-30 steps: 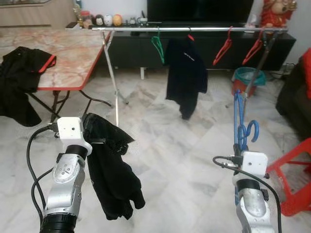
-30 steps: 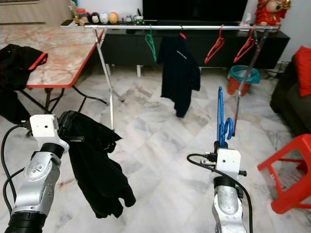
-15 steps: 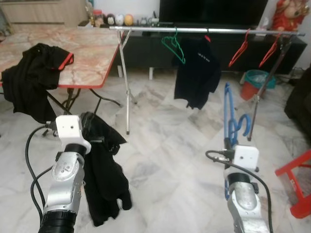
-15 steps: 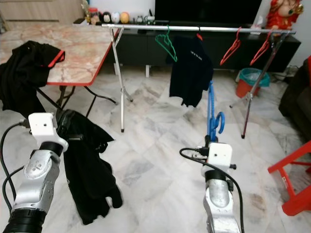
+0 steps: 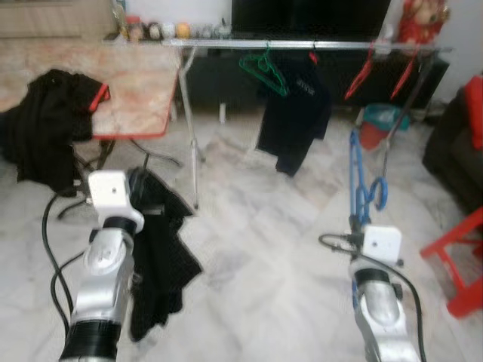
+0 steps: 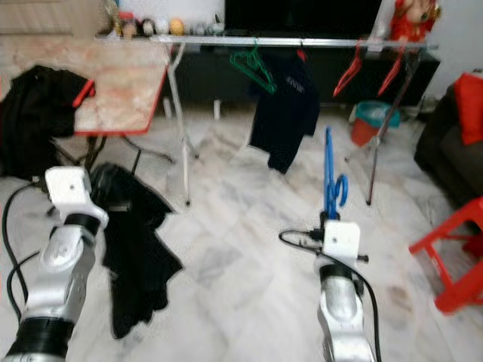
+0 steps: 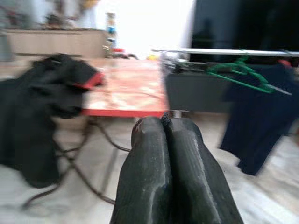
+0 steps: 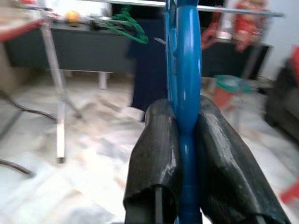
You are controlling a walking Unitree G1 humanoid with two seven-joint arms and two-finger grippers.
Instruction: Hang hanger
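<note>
You're in the carry step: right hand (image 8: 187,126) clamped on the blue hanger (image 5: 361,177), left hand (image 7: 164,128) pinching the black garment (image 5: 160,256); next, close on the rail (image 5: 302,44) and hook it.

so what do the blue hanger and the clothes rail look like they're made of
Blue hanger, clamped in the right gripper: probably plastic, going by its uniform bright colour, smooth glossy surface and thick moulded bar. Clothes rail: looks like metal, a thin silvery tube with a bright sheen; the blur hides finer detail.
</note>
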